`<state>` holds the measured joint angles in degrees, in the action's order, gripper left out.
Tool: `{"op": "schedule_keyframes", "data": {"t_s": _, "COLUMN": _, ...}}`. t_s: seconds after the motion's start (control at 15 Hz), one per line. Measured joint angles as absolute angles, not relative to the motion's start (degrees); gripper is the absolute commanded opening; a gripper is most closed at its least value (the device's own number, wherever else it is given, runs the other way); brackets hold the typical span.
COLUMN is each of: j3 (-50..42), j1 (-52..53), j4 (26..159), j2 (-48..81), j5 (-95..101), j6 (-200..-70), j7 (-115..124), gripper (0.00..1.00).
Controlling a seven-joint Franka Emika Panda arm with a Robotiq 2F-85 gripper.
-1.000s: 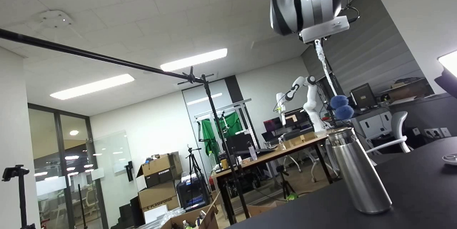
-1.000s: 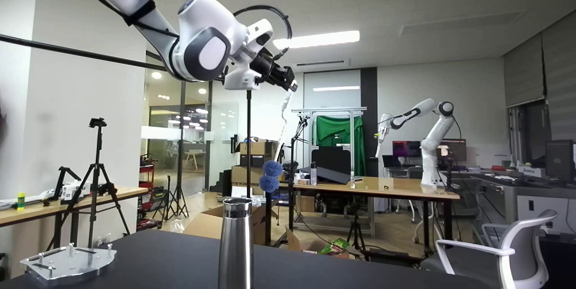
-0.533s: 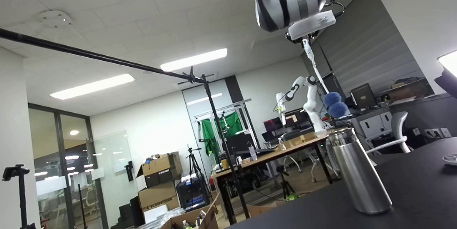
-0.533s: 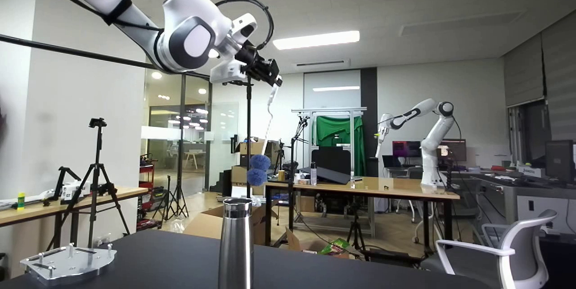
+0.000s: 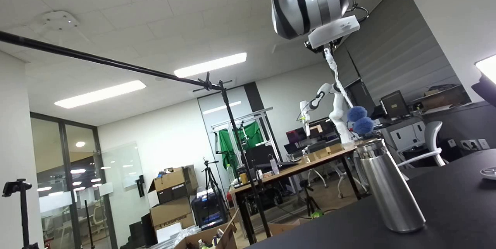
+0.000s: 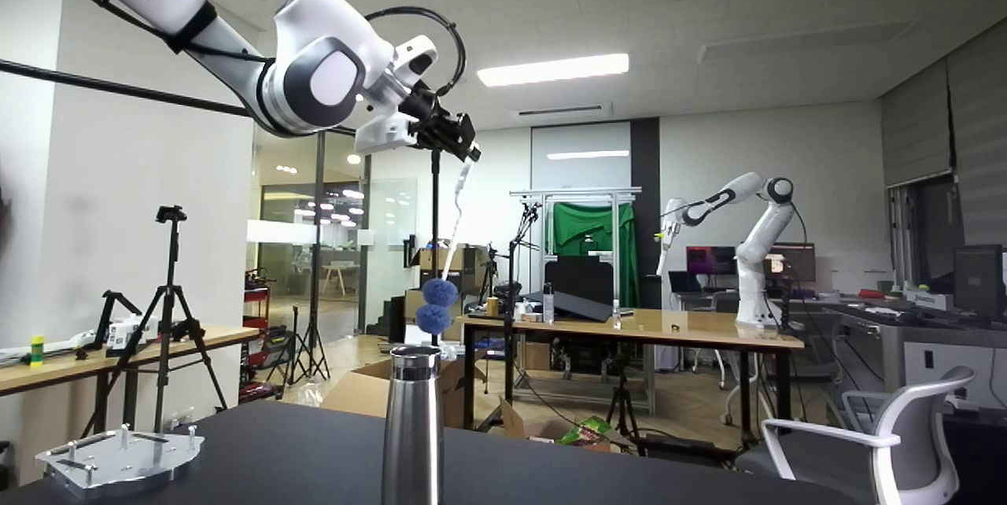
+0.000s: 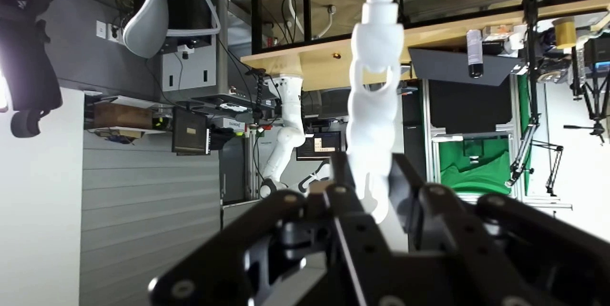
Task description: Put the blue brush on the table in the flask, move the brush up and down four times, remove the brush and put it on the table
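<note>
The tool (image 6: 473, 151) hangs high above the dark bench (image 6: 275, 442), on an arm (image 6: 315, 84) slanting down from upper left in an exterior view; the steel flask (image 6: 413, 434) stands upright on that bench. Narrowly parted, its jaws grasp the blue brush (image 6: 440, 293) by the white handle (image 7: 374, 125), tufts (image 6: 433, 319) higher than the flask's rim (image 6: 415, 348) and apart from it. Only the wrist view shows both fingers (image 7: 406, 177) flanking the handle.

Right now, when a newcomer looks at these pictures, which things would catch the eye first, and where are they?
Probably the blue brush first: it hangs aslant from the gripper, its two fluffy balls higher than the mouth of the flask in both exterior views. Next, the shiny steel flask itself, standing on the black table. Farther back, another robot arm, white and bent, stands on a light wood-topped desk.
</note>
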<state>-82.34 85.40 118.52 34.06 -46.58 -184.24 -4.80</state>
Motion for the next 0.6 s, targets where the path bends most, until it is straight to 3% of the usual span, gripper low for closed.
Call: {"op": "schedule_keyframes", "data": {"t_s": 0.6, "j3": -76.1, "j1": 81.0, "j4": 118.5, "j2": 33.9, "j5": -46.6, "j6": -184.4, "j7": -4.7, "gripper": 0.06}}
